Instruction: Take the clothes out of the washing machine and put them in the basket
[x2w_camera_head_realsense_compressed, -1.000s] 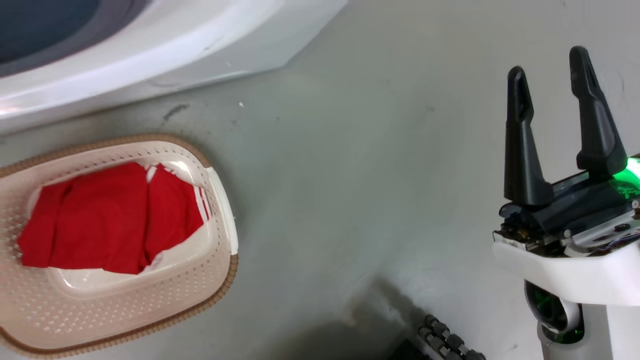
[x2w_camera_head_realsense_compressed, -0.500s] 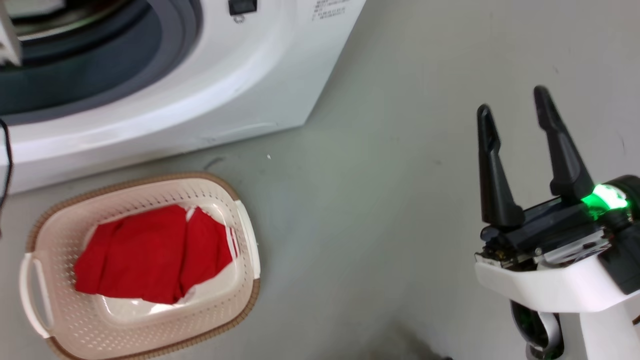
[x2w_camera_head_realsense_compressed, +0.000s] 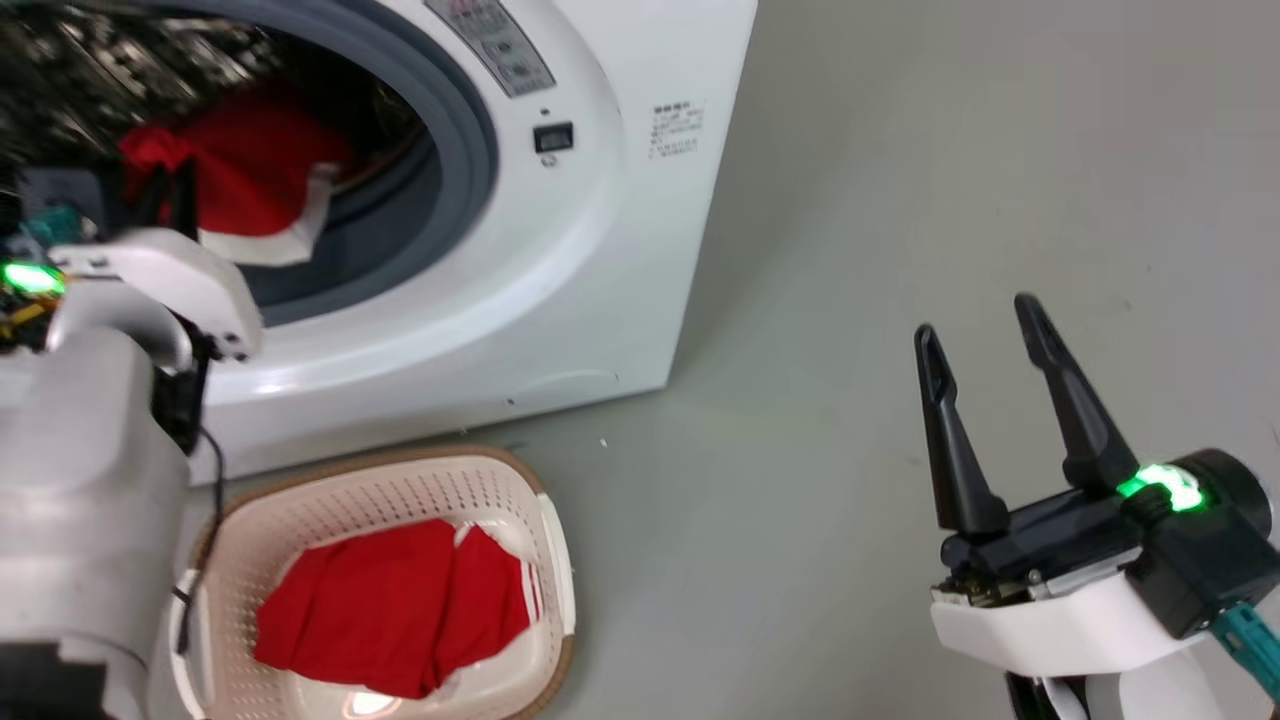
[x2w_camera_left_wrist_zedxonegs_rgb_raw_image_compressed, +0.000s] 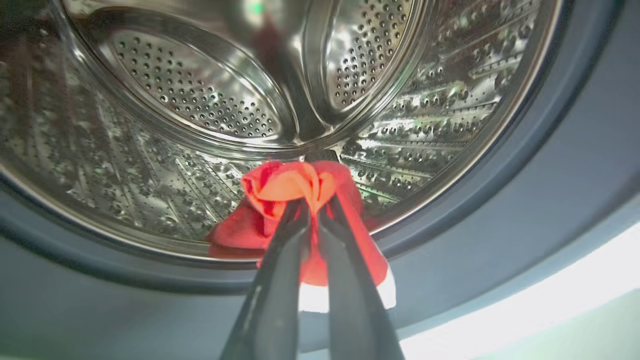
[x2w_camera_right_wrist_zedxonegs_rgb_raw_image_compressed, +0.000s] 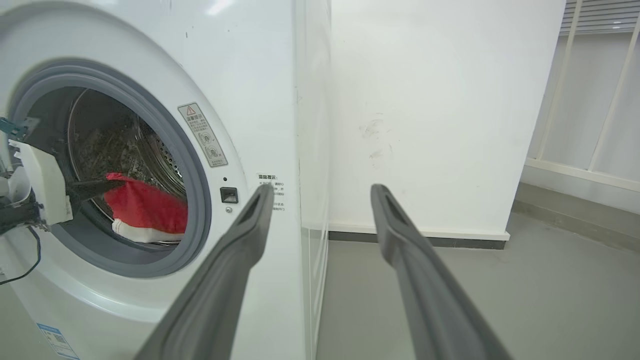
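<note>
My left tool (x2w_camera_left_wrist_zedxonegs_rgb_raw_image_compressed: 312, 202) is pinching a bunched fold of a soft, light garment (x2w_camera_left_wrist_zedxonegs_rgb_raw_image_compressed: 280, 187) at the mouth of the washer (x2w_camera_head_realsense_compressed: 600, 250); it is draping limply. My right tool (x2w_camera_head_realsense_compressed: 975, 318) is gaping, empty.

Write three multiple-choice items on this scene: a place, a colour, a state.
1. Where is the basket relative to the washing machine? A) on the floor before it B) atop it C) inside it
2. The cloth in the basket is: A) blue B) green C) red
3. The left end effector is: A) open B) shut on a red garment C) shut on the basket
Key: 1 A, it stands on the floor. 2 C, plainly red. 3 B, its fingers pinch red fabric at the drum.
</note>
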